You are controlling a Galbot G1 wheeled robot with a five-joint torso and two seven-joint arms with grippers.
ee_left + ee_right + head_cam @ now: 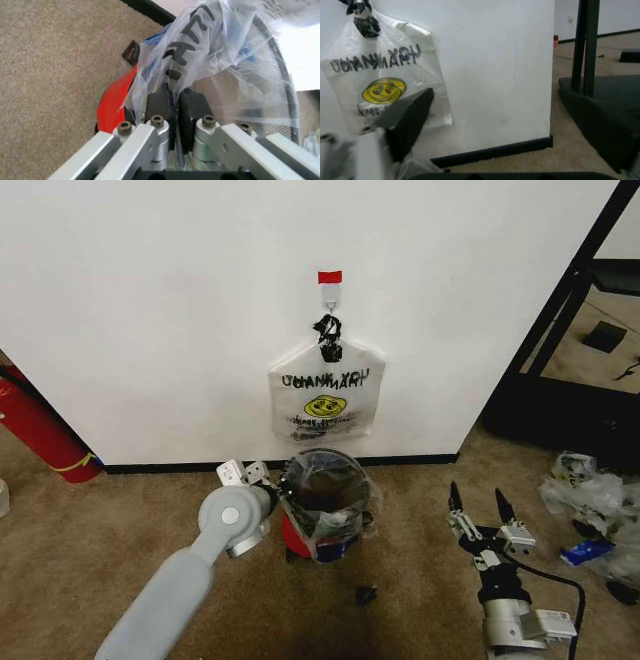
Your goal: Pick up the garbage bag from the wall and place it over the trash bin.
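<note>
The garbage bag [345,515] [210,48], thin clear plastic with black letters and blue patches, is draped over the trash bin [325,485], a black mesh bin [280,112] with a red base. My left gripper [278,483] [176,92] is at the bin's left rim, shut on a fold of the bag. My right gripper [478,502] hovers open over the carpet to the bin's right, holding nothing. One of its fingers [410,116] shows dark against the white wall [150,310].
A similar white smiley bag [327,395] [385,82] hangs on the wall hook under red tape [330,277], above the bin. A red cylinder [40,430] leans at the left. A black frame [560,370] and plastic wrappers [600,505] lie right.
</note>
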